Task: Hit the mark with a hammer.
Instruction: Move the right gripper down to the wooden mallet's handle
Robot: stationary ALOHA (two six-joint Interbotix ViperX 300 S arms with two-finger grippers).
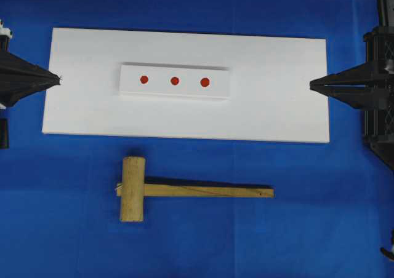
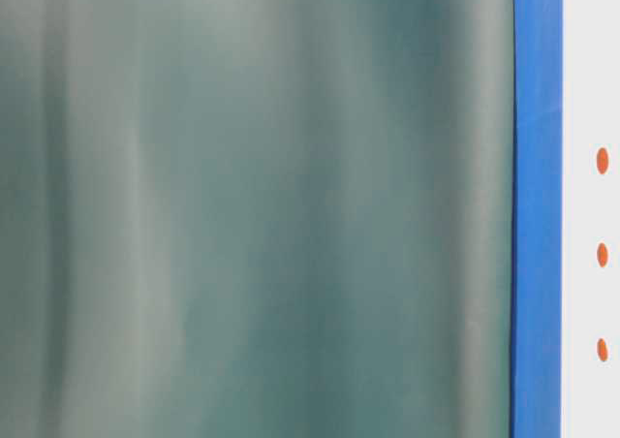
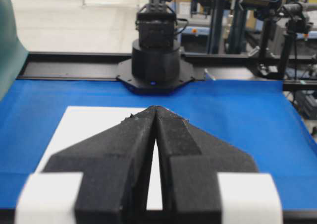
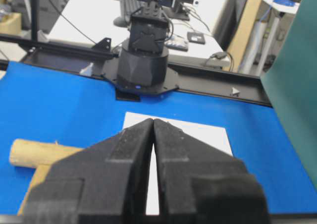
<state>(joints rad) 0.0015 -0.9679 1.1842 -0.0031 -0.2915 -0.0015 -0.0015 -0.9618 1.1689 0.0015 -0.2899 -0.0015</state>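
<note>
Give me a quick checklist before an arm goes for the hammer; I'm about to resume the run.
1. Hammer free on the blue cloth, handle pointing right: ok.
2. Left gripper empty, jaws shut, needs opening: not ok.
3. Right gripper empty, jaws shut: not ok.
4. Three red marks on the white block uncovered: ok.
5. White board flat: ok.
6. Which mark is the target: cannot tell.

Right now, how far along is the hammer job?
Nothing looks done yet. The wooden mallet lies untouched on the blue cloth, in front of the white board. Nothing is in hand: the left claw and right claw are both shut and empty at the board's two ends. Still left: open a claw, grasp the mallet's handle, lift it, and strike a red mark on the small white block.
</note>
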